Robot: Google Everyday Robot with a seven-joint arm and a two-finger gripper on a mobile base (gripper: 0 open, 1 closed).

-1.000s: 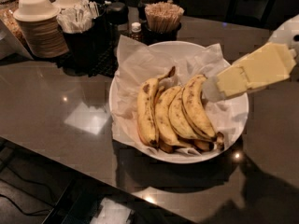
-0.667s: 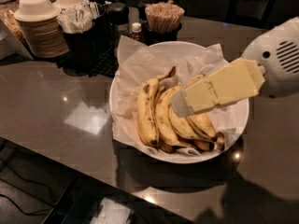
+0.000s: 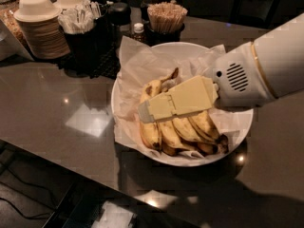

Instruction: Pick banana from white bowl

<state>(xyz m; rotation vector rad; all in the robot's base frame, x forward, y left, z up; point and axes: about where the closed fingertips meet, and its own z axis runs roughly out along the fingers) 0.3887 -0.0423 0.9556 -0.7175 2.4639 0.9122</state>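
The white bowl [image 3: 240,139] sits mid-counter, lined with crumpled white paper [image 3: 137,63]. Several spotted yellow bananas lie in it. The banana [image 3: 150,132] is the plump leftmost one, and its brownish stem [image 3: 172,75] points to the back. Three slimmer bananas [image 3: 190,129] lie bunched to its right. My gripper [image 3: 147,111] reaches in from the right on the white arm [image 3: 256,72]. It lies across the bananas, with its cream tip over the middle of the leftmost banana. The gripper hides the middles of the bananas.
At the back left are a stack of off-white disposable bowls [image 3: 40,27], a black caddy of white packets [image 3: 81,20], a small bottle [image 3: 138,31] and a cup of wooden stirrers [image 3: 166,17]. The dark counter's front edge [image 3: 71,165] runs diagonally at lower left.
The arm has moved left across the bowl. The gripper tip went from the bowl's right side to over the leftmost banana. The bananas have not moved.
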